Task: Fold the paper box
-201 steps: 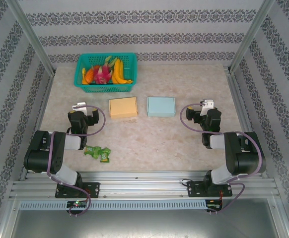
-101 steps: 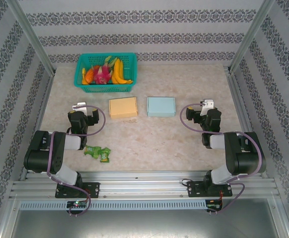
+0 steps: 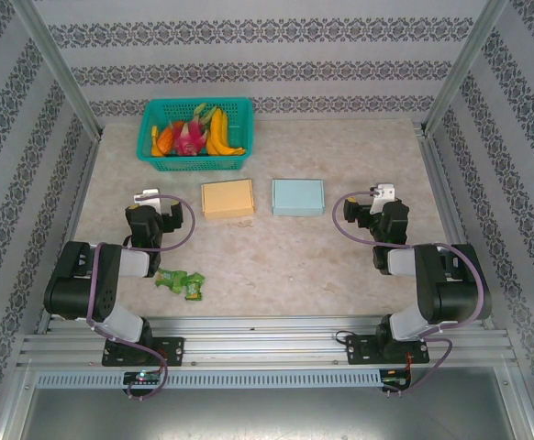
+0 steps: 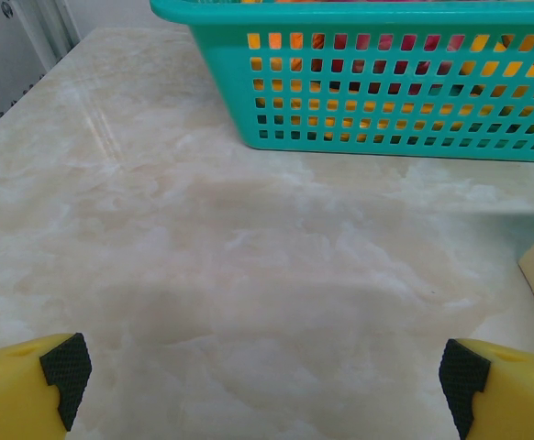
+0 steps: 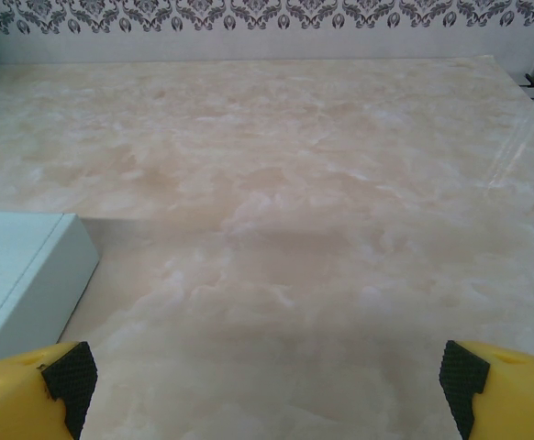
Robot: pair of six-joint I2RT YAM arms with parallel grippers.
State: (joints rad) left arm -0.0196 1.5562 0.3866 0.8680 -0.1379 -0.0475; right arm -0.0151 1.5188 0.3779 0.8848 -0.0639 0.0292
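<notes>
Your left end effector (image 4: 265,371) and right end effector (image 5: 265,371) gape wide and empty, flanking the tan box (image 3: 228,198) and blue box (image 3: 297,196) on the counter (image 3: 340,156), apparently so each can reach its nearer box.

Left box (image 3: 228,198) beside right box (image 3: 297,196); basket (image 3: 194,163) behind (fruit (image 3: 194,136) inside).

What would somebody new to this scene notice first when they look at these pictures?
The teal plastic basket heaped with bright fruit stands out at the far left of the marble-patterned table. Nearer, mid-table, a pale orange paper box and a pale blue paper box lie flat side by side, not touching. A crumpled green wrapper lies at the near left.
</notes>
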